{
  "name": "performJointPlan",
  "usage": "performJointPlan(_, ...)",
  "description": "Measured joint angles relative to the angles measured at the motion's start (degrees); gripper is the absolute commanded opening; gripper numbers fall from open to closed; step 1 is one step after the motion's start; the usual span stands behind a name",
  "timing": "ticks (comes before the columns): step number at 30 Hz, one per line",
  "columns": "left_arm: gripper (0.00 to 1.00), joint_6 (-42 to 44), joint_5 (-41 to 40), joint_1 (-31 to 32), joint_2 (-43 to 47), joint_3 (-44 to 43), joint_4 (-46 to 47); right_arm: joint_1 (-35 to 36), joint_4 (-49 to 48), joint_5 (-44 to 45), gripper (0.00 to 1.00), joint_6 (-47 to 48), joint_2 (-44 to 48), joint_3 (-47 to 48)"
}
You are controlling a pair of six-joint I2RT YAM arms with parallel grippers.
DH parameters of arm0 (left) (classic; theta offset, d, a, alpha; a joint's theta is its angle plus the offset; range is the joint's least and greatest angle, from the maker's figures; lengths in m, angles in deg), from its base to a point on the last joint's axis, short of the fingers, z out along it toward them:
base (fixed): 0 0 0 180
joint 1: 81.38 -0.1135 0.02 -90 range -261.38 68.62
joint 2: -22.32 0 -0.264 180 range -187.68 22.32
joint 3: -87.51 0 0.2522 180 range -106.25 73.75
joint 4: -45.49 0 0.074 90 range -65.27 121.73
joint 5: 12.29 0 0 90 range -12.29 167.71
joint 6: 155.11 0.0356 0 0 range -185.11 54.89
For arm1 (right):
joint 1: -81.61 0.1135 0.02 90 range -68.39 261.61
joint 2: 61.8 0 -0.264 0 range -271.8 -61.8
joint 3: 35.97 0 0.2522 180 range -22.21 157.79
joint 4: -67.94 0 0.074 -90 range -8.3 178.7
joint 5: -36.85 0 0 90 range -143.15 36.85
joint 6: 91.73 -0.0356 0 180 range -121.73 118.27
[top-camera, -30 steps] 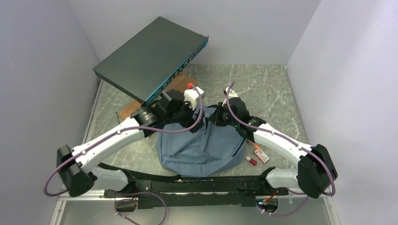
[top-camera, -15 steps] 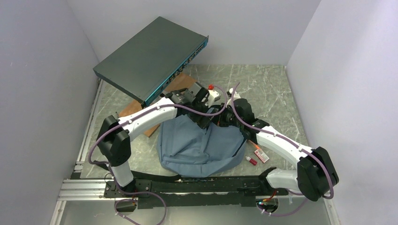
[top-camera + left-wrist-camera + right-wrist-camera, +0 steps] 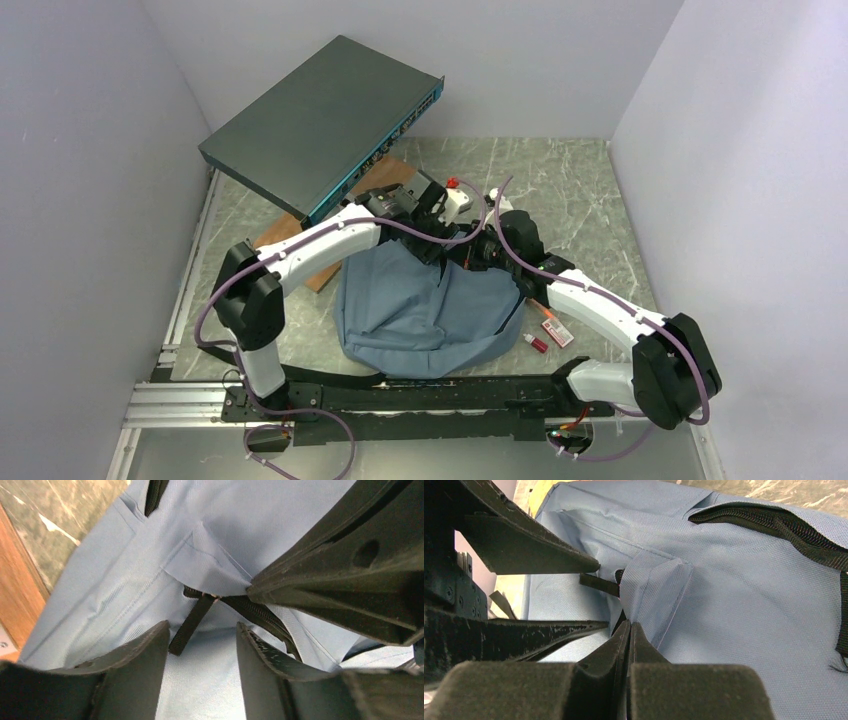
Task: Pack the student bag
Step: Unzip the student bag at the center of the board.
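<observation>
The right gripper (image 3: 628, 630) has its two fingers pressed flat together on a pinched fold of fabric (image 3: 655, 582) of the student bag (image 3: 415, 315), right beside the black zipper (image 3: 769, 522). The left gripper (image 3: 202, 630) faces it with its fingers parted by a moderate gap and clamped on nothing. The black zipper pull (image 3: 191, 622) hangs into that gap, its free end just beside the inner face of the finger at 9 o'clock in the left wrist view (whether it touches that finger I cannot tell). In the same view the right gripper's tip sits at 2 o'clock from the gap, close to it.

Seen from above, both grippers meet at the bag's 12 o'clock edge, with the left arm reaching in from 8 o'clock and the right arm from 4 o'clock. The bag lies slumped around the middle of the green marbled table (image 3: 580, 190), its rounded end toward 6 o'clock.

At 4 o'clock from the bag, just beside it, lie a small red-and-white tube (image 3: 537, 343) and a small white-and-red packet (image 3: 557, 333). At 10 o'clock a wooden board (image 3: 285, 240) lies on the table near the bag. A flat dark grey metal box (image 3: 320, 120) tilts above the board, its raised end toward 11 o'clock.
</observation>
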Motion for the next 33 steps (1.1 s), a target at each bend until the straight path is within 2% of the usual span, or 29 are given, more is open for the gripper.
performJointPlan(4, 0.35, 1.03, 0.11, -0.13, -1.20, -2.05, 0.11, 0.00, 0.02, 0.00, 0.00, 0.02, 0.00, 0.00)
performJointPlan(7, 0.29, 1.38, 0.11, -0.20, -1.33, -2.21, 0.02, 0.00, 0.02, 0.00, 0.00, 0.00, -0.02, 0.00)
performJointPlan(8, 0.32, 1.49, 0.11, -0.20, -1.33, -2.21, 0.09, 0.00, 0.02, 0.00, 0.00, 0.00, 0.00, 0.00)
performJointPlan(10, 0.48, 1.62, 0.13, -0.20, -1.33, -2.19, 0.09, 0.00, 0.02, 0.00, 0.00, 0.00, -0.02, 0.00)
performJointPlan(11, 0.53, 1.84, 0.17, -0.20, -1.33, -2.16, 0.11, 0.00, 0.04, 0.00, 0.00, 0.00, -0.02, 0.00)
performJointPlan(14, 0.56, 2.27, 0.31, -0.20, -1.29, -1.64, 0.28, 0.00, 0.02, 0.00, 0.00, -0.02, -0.07, 0.02)
performJointPlan(17, 0.45, 2.43, 0.39, -0.20, -1.29, -0.79, 0.28, 0.00, 0.04, -0.02, 0.00, -0.02, -0.13, 0.02)
performJointPlan(24, 0.00, 2.91, -0.22, -0.55, -1.40, -0.81, -0.26, 0.00, 0.11, -0.09, 0.00, -0.52, -0.17, 0.04)
performJointPlan(29, 0.00, 2.78, 0.59, -0.63, -1.03, -0.74, -0.31, 0.00, 0.26, 0.02, 0.00, -2.01, -0.17, 0.17)
performJointPlan(33, 0.00, 0.72, 5.31, -0.76, 2.14, 0.98, 0.02, 0.00, 0.09, 0.00, 0.00, -3.74, -0.17, 0.24)
